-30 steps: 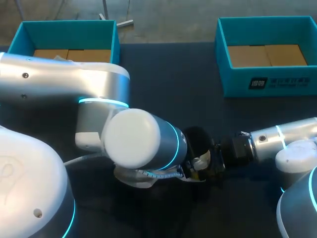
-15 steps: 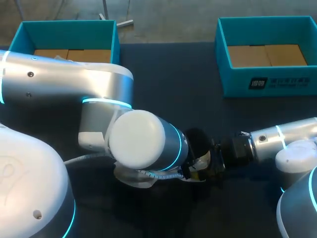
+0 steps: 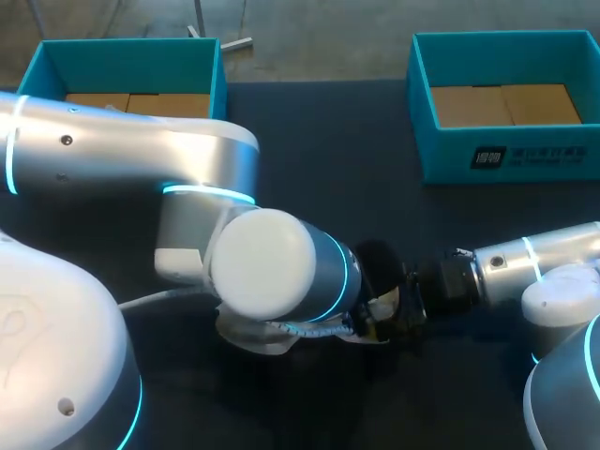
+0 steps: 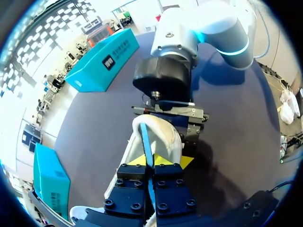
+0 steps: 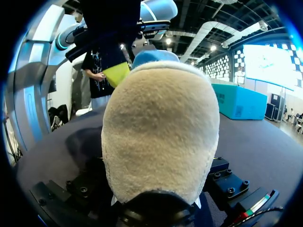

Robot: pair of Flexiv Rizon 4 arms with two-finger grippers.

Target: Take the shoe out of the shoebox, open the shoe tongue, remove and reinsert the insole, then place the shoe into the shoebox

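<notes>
close in, your left gripper (image 4: 152, 161) is clenched on a thin blue strip (image 4: 146, 139) rising from the pale shoe (image 4: 163, 135), which lies on the table (image 3: 309, 169) between both arms; the right gripper (image 3: 405, 307) sits at the shoe's other end, and its grip cannot be told, the shoe's fuzzy cream face blocking its camera. this reads as the tongue-or-insole step, so next you want a slow pull along the strip with the shoe braced. farther off, the left shoebox (image 3: 217, 75) and right shoebox (image 3: 544, 155) stand open, well apart from the shoe.
</notes>
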